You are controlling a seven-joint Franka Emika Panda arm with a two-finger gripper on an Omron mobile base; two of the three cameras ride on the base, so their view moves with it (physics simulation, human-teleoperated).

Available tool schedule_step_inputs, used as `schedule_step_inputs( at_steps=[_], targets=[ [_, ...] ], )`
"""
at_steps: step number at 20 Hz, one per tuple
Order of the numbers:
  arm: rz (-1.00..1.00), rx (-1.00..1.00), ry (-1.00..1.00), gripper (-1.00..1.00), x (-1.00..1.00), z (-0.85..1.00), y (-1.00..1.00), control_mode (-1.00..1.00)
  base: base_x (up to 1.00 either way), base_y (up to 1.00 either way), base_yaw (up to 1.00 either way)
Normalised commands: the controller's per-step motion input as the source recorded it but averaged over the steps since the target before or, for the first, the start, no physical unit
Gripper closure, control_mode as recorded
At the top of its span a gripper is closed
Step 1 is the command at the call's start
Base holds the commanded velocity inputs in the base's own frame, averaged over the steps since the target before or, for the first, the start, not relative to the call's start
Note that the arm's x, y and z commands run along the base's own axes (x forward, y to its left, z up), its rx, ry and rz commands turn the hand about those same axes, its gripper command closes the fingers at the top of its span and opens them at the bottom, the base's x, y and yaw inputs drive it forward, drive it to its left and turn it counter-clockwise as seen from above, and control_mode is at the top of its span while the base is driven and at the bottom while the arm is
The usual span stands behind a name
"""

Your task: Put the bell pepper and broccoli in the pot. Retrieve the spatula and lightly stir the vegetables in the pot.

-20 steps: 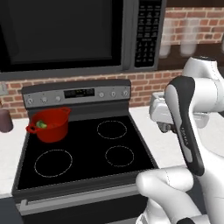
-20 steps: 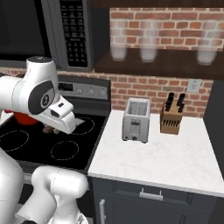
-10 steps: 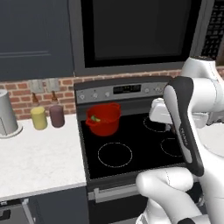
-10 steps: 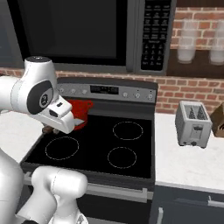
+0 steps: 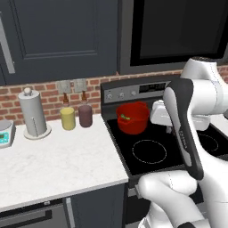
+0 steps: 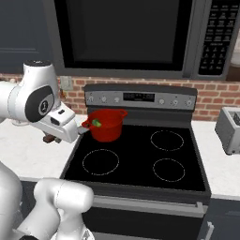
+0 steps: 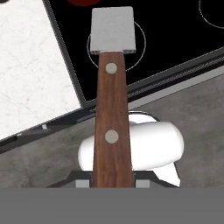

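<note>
My gripper (image 7: 112,181) is shut on the lower end of the spatula (image 7: 112,105), which has a brown wooden handle with two rivets and a flat grey blade. In the hand view the blade hangs over a front burner ring of the stove. The red pot (image 5: 132,118) (image 6: 106,124) stands on the back left burner, and a green piece (image 6: 97,123) shows inside it. Against the pot's red inside I cannot make out the bell pepper. My hand hovers just left of the pot in the right base view.
A black stove (image 6: 140,161) sits under a microwave (image 6: 131,37). On the white counter (image 5: 53,164) to its left stand a paper towel roll (image 5: 33,113), a yellow canister (image 5: 68,118) and a maroon canister (image 5: 85,115). A toaster (image 6: 229,129) stands to the right.
The base has driven left, so the whole scene slid right in both base views. The toaster counter gave way to the left counter. The gripper stays shut on the spatula.
</note>
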Motion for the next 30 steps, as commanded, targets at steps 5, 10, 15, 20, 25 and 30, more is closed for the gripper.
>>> schedule_step_inputs(
  at_steps=[5,10,15,20,25,30],
  targets=[
    [0.00,0.00,0.00,1.00,0.00,0.00,0.00,1.00,0.97,0.09,-0.12],
    [-0.08,0.02,-0.01,1.00,0.22,0.17,-0.08,-1.00,0.00,0.00,0.00],
    [-0.19,0.38,0.03,1.00,0.00,0.24,-0.39,-1.00,0.00,0.00,0.00],
    [-0.31,0.62,0.14,1.00,0.00,0.16,-0.32,-1.00,0.00,0.00,0.00],
    [-0.36,0.60,0.09,1.00,0.05,0.17,-0.02,-1.00,0.00,0.00,0.00],
    [-0.34,0.46,0.03,1.00,0.43,0.40,0.01,-1.00,0.00,0.00,0.00]
  ],
)
